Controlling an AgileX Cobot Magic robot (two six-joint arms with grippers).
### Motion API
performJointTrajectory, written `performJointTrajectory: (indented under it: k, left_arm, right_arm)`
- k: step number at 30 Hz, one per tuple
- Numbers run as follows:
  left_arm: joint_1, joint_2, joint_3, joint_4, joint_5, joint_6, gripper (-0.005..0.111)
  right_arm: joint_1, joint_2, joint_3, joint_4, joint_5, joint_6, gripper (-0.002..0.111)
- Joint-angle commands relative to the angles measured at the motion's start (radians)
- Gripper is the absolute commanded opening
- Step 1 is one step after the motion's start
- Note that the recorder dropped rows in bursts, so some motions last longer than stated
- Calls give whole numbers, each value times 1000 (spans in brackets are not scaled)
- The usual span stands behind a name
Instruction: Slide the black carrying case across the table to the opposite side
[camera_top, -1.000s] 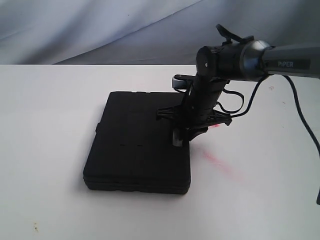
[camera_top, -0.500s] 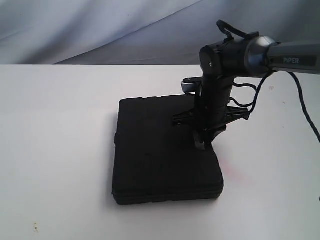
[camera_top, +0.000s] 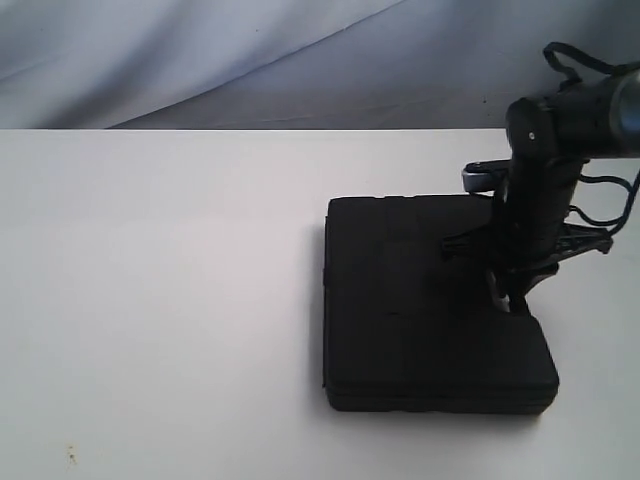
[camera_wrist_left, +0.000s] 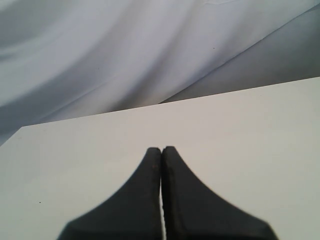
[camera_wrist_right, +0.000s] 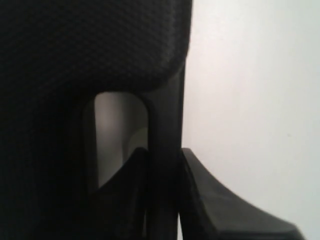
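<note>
The black carrying case (camera_top: 420, 300) lies flat on the white table (camera_top: 160, 300), right of the middle. My right gripper (camera_top: 512, 296) points down at the case's right edge and is shut on its handle (camera_wrist_right: 165, 150), which runs between the two fingers in the right wrist view; the textured case body (camera_wrist_right: 90, 45) fills that view's upper part. My left gripper (camera_wrist_left: 161, 150) is shut with nothing in it, hovering over bare table (camera_wrist_left: 250, 130); it does not show in the exterior view.
Grey draped cloth (camera_top: 300, 60) hangs behind the table's far edge. The right arm's cables (camera_top: 605, 215) hang beside the gripper. A few tiny specks (camera_top: 70, 457) mark the tabletop at the near left.
My right gripper has dragged the case to the right across the table, from left of centre to right of centre. The faint red smear is now covered.
</note>
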Motion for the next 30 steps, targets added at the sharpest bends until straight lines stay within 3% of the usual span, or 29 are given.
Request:
performJointTrajectory:
  k: [1, 30]
  left_arm:
    - [3, -3, 5, -10, -14, -10, 0]
    - [3, -3, 5, -10, -14, -10, 0]
  right_arm:
    - [-58, -42, 40, -66, -17, -7, 0]
    - [-93, -44, 56, -96, -30, -29, 0]
